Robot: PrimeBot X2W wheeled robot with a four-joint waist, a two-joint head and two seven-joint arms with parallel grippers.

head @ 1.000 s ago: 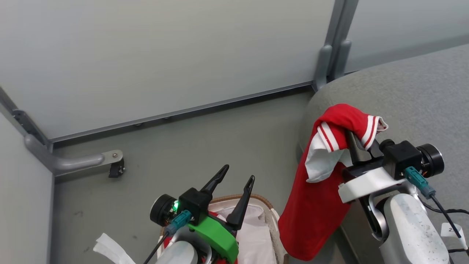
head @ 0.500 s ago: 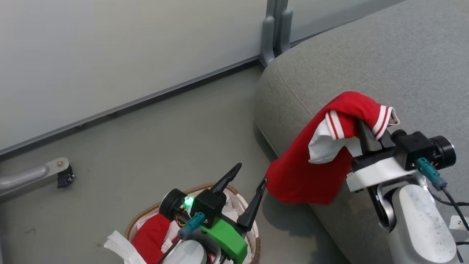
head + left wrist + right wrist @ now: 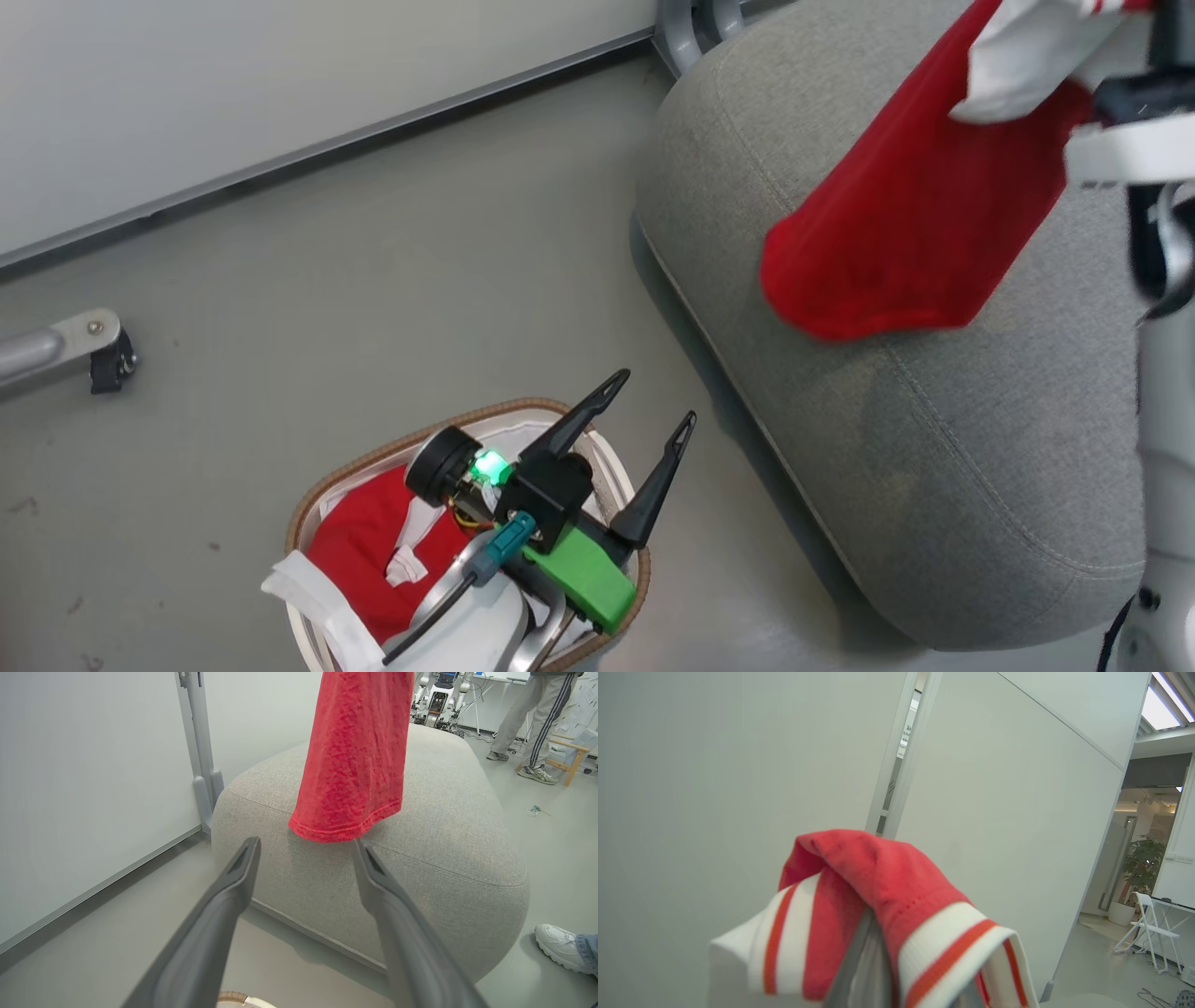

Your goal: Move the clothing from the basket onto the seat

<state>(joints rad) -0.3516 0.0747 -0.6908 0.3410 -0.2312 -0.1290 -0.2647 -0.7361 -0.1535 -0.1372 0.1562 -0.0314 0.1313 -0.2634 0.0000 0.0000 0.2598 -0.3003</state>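
A red piece of clothing [image 3: 896, 233] with white striped cuffs hangs from my right gripper [image 3: 873, 952], which is shut on its top. Its hem [image 3: 345, 830] dangles just above the near end of the grey seat [image 3: 980, 448]. In the right wrist view the cuffs drape over the fingers and hide their tips. My left gripper [image 3: 657, 395] stands open with nothing between its fingers, above the right rim of the basket [image 3: 401, 439] on the floor. More red clothing [image 3: 359, 551] lies inside the basket, partly under my left arm.
A white strip on my left arm hangs over the basket's near-left rim. A partition wall with a metal post [image 3: 196, 742] runs behind the seat. A metal foot [image 3: 93, 350] sticks out at left. A person's shoe [image 3: 560, 947] and another person's legs [image 3: 537, 718] are beyond the seat.
The head camera has shifted, bringing the basket and seat into fuller view. My right gripper has lifted the garment from the seat's side to above its top. The left gripper stays open.
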